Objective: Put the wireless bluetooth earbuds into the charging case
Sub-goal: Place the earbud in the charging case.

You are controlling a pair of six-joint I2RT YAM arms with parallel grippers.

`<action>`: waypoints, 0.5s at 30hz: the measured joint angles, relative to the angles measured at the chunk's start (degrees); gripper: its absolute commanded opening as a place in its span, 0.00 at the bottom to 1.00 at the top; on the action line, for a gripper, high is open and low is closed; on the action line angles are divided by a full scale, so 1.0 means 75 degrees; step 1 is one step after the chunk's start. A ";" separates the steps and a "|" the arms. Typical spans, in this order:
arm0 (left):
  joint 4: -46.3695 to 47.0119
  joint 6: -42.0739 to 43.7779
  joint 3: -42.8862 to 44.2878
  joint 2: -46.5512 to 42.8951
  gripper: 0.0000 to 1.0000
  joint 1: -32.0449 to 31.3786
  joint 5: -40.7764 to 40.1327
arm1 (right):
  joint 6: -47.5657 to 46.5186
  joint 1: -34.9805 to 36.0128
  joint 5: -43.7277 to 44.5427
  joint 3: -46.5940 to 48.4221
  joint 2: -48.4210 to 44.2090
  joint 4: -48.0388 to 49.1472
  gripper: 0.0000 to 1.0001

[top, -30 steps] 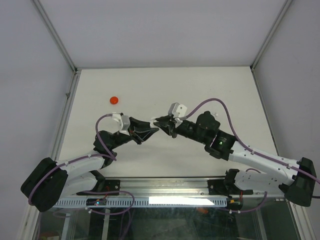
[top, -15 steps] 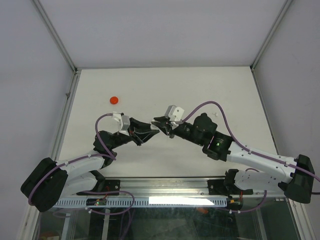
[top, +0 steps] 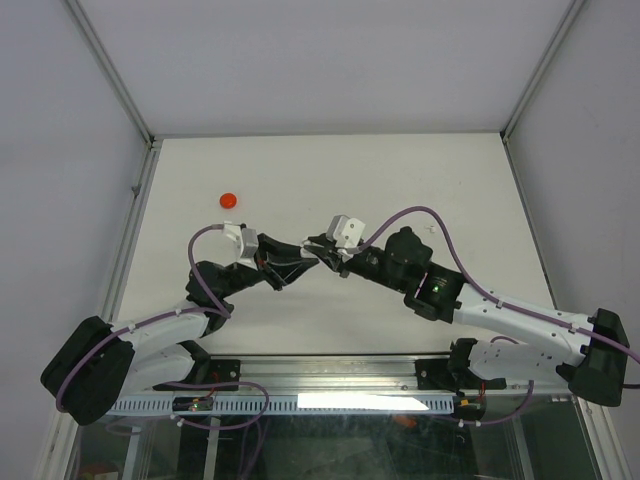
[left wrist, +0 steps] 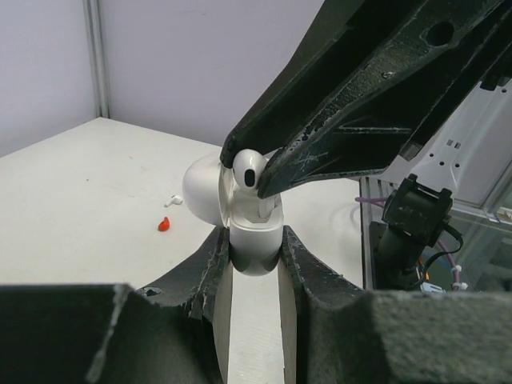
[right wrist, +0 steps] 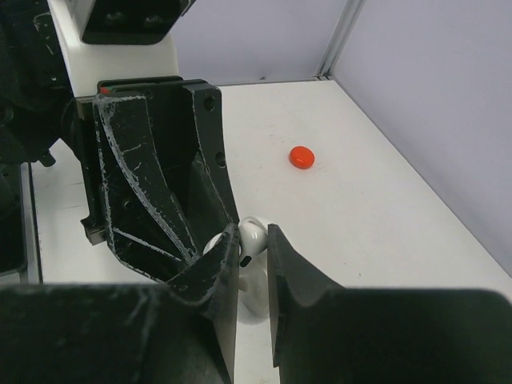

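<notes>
One earbud at the mouth: a white earbud sits pinched at the centre of the left wrist view, head up, directly over the open charging case
Left gripper: closed narrow on the lower body of the case, holding it upright above the table with the lid tipped back
Right gripper: nipped tight on the earbud, its fingertips meeting the case at the middle of the top view
Done so far: case lifted and opened, bud lined up with its well and seemingly partway in
Not yet done: the bud looks unseated, its head riding above the rim; whether the second well is filled cannot be told
Left on the table: a tiny red earbud lies left of centre in the left wrist view, with a small white piece just above it, too small to name with certainty
Bystander: a red disc rests in the upper left of the top view, well apart from both arms
Likely remainder: press home, release, close the lid
</notes>
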 measured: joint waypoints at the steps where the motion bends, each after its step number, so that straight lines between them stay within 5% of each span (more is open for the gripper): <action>1: -0.0009 -0.0029 0.0012 0.0000 0.00 0.0000 -0.0023 | -0.0020 0.0000 -0.0020 0.0000 0.0000 0.0003 0.11; 8: -0.0125 -0.0230 0.0184 0.0000 0.00 0.0000 -0.0117 | -0.0134 -0.0006 -0.0157 0.0000 -0.0003 -0.0052 0.16; 15: -0.0192 -0.0364 0.0187 0.0000 0.00 0.0000 -0.0114 | -0.0140 -0.0015 -0.0280 0.0009 0.0000 -0.0093 0.35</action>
